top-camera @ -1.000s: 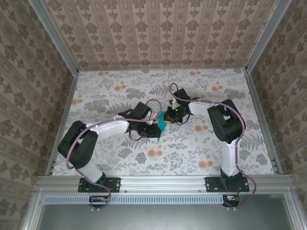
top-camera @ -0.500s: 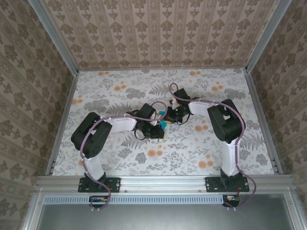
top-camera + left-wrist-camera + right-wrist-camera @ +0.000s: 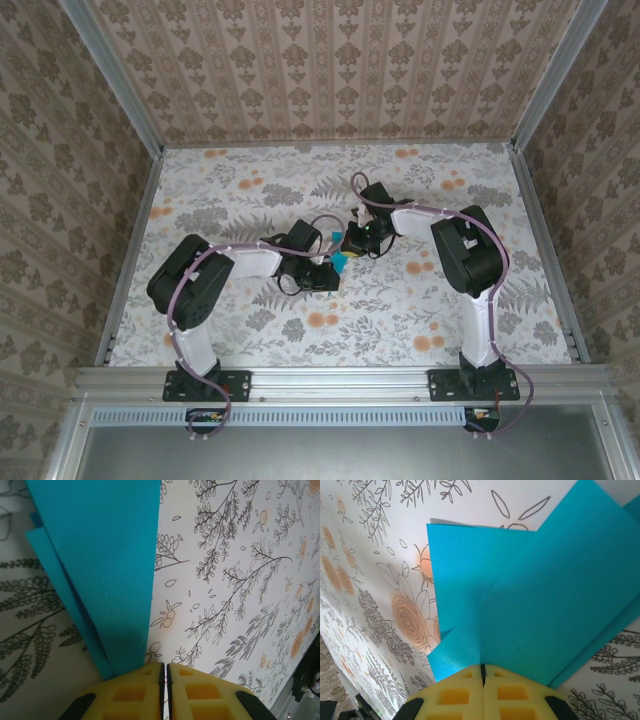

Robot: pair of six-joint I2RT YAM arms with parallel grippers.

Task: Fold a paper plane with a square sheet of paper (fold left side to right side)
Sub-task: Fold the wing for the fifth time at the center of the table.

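The turquoise paper point(image 3: 340, 262) is folded into layers and sits mid-table between my two grippers. In the right wrist view the paper point(image 3: 535, 595) shows a raised crease running straight into the closed fingertips of my right gripper point(image 3: 482, 666), which is shut on it. From above, the right gripper point(image 3: 352, 240) is at the paper's right side. My left gripper point(image 3: 325, 272) is at the paper's near-left side. In the left wrist view the paper point(image 3: 105, 570) stretches away on the left, its near end against the left finger. The left gripper point(image 3: 164, 664) is slightly open, with nothing seen between the pads.
The floral tablecloth point(image 3: 400, 320) spreads out around the arms. Patterned walls with metal frame posts point(image 3: 538, 210) enclose the left, right and far sides. An aluminium rail point(image 3: 340, 378) with both arm bases runs along the near edge.
The left arm's elbow has swung right and folded tighter, bringing its gripper a little closer to the paper. The right arm has stayed in place, still pinching the paper.
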